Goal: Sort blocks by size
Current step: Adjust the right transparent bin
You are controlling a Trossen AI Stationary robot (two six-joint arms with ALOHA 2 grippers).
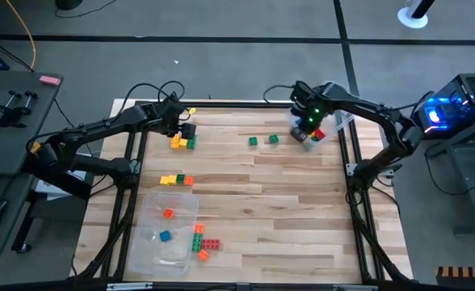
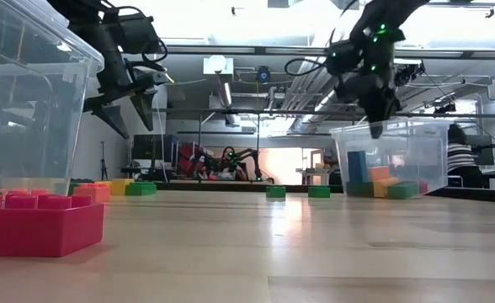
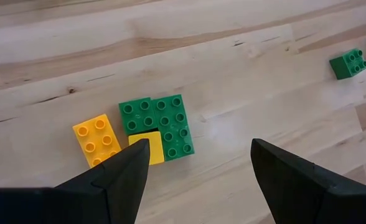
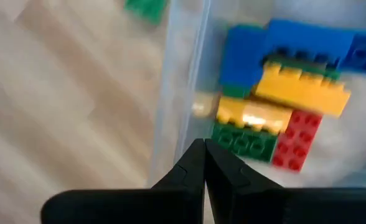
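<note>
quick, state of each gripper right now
left gripper: open, holding nothing, above the yellow and green blocks
right gripper: shut, empty, over the clear bin

The right gripper (image 4: 204,163) has its fingers (image 4: 189,168) pressed together above the wall of a clear bin (image 4: 182,81) containing blue, yellow, green and red blocks (image 4: 282,93), with wooden bench (image 4: 65,93) beside it.

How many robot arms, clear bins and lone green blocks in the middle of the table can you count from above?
Robot arms: 2 (left, right)
Clear bins: 2 (near edge, far right)
Lone green blocks mid-table: 2 ()
Total: 6
</note>
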